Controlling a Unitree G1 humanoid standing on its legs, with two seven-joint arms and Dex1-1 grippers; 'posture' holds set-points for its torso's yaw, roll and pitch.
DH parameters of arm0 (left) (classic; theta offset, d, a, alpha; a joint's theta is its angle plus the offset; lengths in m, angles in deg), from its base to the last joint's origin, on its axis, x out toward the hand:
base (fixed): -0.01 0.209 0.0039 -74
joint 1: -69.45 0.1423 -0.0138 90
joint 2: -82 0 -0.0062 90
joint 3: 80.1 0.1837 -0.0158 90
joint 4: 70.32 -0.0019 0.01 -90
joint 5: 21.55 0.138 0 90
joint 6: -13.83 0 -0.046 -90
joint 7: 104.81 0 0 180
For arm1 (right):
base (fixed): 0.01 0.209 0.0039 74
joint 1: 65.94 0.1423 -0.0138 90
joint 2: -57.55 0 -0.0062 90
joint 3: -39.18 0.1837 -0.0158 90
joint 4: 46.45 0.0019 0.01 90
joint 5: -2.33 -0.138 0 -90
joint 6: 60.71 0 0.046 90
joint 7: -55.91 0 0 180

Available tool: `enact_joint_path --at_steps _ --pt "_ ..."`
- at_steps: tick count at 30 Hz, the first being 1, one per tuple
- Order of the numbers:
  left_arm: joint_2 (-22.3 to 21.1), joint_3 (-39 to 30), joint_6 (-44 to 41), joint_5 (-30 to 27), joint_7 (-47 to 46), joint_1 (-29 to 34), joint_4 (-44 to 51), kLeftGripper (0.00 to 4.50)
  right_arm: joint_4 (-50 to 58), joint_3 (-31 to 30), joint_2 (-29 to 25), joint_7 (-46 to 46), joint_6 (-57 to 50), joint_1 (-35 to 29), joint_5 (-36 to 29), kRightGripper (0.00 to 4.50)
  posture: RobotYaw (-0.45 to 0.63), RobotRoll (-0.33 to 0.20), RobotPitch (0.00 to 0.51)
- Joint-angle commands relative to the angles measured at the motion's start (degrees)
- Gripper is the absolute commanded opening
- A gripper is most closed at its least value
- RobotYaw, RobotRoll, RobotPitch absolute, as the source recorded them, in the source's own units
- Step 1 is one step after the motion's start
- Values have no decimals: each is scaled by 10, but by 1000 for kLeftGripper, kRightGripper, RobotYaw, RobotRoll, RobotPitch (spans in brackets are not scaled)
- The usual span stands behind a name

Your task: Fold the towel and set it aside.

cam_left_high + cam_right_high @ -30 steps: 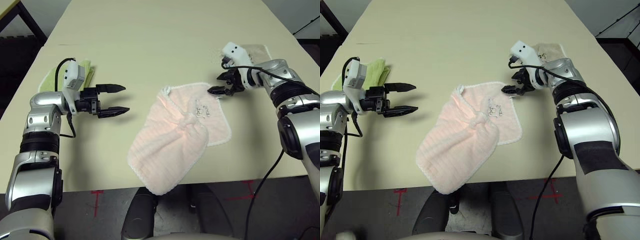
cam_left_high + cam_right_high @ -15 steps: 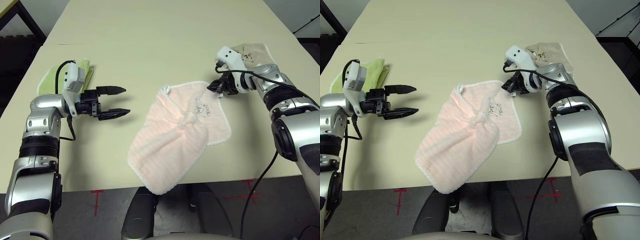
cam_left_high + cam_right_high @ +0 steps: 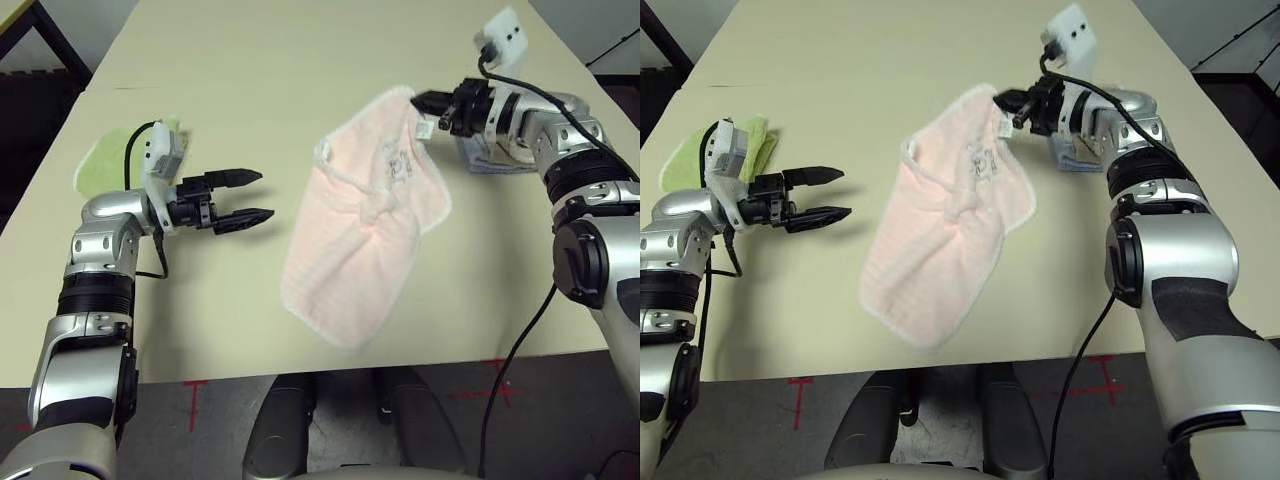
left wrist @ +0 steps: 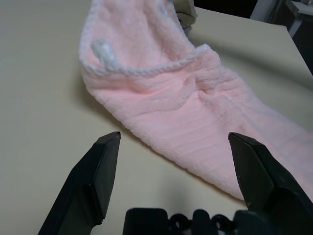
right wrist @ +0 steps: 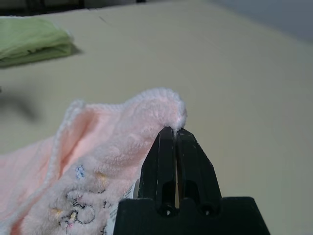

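So the right end effector (image 3: 424, 100) has clamped shut on the towel (image 3: 358, 230) corner and lifted it since a second ago; the rest drapes down onto the beige desk (image 3: 300, 60). Left end effector (image 3: 248, 197) hovers wide open just beside the towel, holding nothing. Green towel (image 3: 105, 165) behind it, open desk beyond.

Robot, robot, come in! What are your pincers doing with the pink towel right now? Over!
Right pincer shut on the pink towel, one corner lifted. Left pincer open, beside it, empty. Nothing blocking; green towel off to the left.
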Motion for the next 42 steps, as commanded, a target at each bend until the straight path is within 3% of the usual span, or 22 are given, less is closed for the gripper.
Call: enact_joint_path --at_steps 1,6,13,19,25,30,38,42 --pt "11 0 -3 -2 -18 -2 11 4500 36 26 14 0 26 37 -44 7 48 0 217" --pt "35 1 -6 -3 -48 -22 6 4500 66 69 22 19 29 125 -106 7 28 0 216" --pt "55 6 -17 -12 -50 -40 18 4500 75 75 21 41 46 211 -126 7 22 0 203" --pt "97 -13 -57 -37 -115 -54 46 4500 113 46 46 55 11 171 -118 7 19 0 206" --pt "181 -24 -57 -18 -295 -71 125 4500 129 17 75 109 -31 158 -95 7 38 0 209" --pt "256 -24 -157 -25 -479 -109 222 4500 97 4 96 165 -40 165 -72 7 61 0 211" --pt "290 -38 -282 -50 -617 -157 283 4500 58 -2 107 201 -31 172 -56 7 79 0 219" --pt "303 -23 -304 -17 -690 -178 268 4500 54 3 109 209 -32 176 -58 7 81 0 219"
